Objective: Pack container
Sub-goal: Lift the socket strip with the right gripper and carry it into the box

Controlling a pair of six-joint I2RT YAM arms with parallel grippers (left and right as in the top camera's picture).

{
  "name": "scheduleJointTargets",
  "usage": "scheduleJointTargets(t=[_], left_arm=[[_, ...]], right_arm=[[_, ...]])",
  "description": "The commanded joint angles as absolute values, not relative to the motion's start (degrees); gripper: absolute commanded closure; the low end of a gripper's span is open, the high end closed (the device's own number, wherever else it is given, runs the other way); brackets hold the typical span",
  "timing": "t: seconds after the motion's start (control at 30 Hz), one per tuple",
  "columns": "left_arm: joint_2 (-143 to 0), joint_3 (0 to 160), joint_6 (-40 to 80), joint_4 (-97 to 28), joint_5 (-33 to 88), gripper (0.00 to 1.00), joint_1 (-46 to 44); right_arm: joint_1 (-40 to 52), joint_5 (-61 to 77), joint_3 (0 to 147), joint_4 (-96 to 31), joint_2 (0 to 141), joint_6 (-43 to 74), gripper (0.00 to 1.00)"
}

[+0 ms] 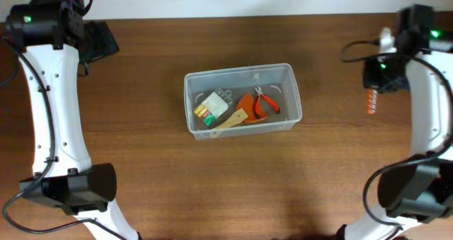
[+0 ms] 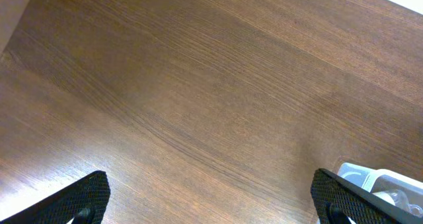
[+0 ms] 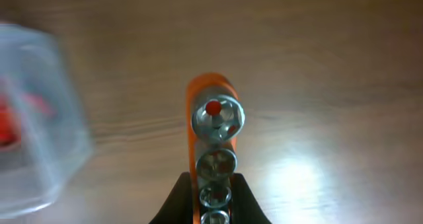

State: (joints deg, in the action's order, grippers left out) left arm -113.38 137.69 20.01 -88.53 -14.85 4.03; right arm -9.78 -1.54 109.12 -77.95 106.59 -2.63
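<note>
At the middle of the brown wooden surface (image 1: 156, 176): the container (image 1: 239, 71), clear plastic, rounded corners, standing upright and open on top, long side running left to right. Inside, toward its left end, a packet in green, yellow and white (image 1: 212, 107); toward the right end, small red-handled pliers (image 1: 267, 103); between them an orange piece (image 1: 245, 104), with a pale handle (image 1: 230, 121) lying along the near wall. What the orange piece and the handle belong to I cannot tell. To the container's right, well apart from it, the right claw (image 3: 211, 201) is pinching an orange socket rail (image 3: 211, 88), fingers pressed against its two sides near one end. A row of metal sockets (image 3: 218, 118) faces the wrist camera, and the free end of the rail points away beyond the fingertips. Whether the rail touches the surface I cannot tell. In that wrist view the container is a blurred pale shape at the left edge. Far corner on the left side: the left claw (image 2: 210, 197), spread wide, nothing between its dark fingers (image 2: 82, 197), bare wood below. One corner of the container shows at the lower right of its wrist view.
</note>
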Motion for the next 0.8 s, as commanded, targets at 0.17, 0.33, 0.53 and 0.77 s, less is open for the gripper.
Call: scheduleJointTargets(t=[0.17, 0.33, 0.53, 0.77], left_arm=[[-112.9, 137.8, 20.3, -88.6, -14.8, 0.01, 4.0], [-112.9, 137.8, 20.3, -88.6, -14.8, 0.01, 4.0], [-112.9, 137.8, 20.3, -88.6, -14.8, 0.01, 4.0], [-112.9, 137.8, 20.3, -88.6, -14.8, 0.01, 4.0]], right_arm=[[4.2, -0.4, 114.2, -80.6, 106.5, 4.2, 0.96], [13.0, -0.6, 114.2, -79.7, 106.5, 5.0, 0.96], [18.2, -0.6, 113.9, -78.0, 106.6, 7.6, 0.96], [20.6, -0.6, 111.3, -76.0, 109.9, 8.6, 0.96]])
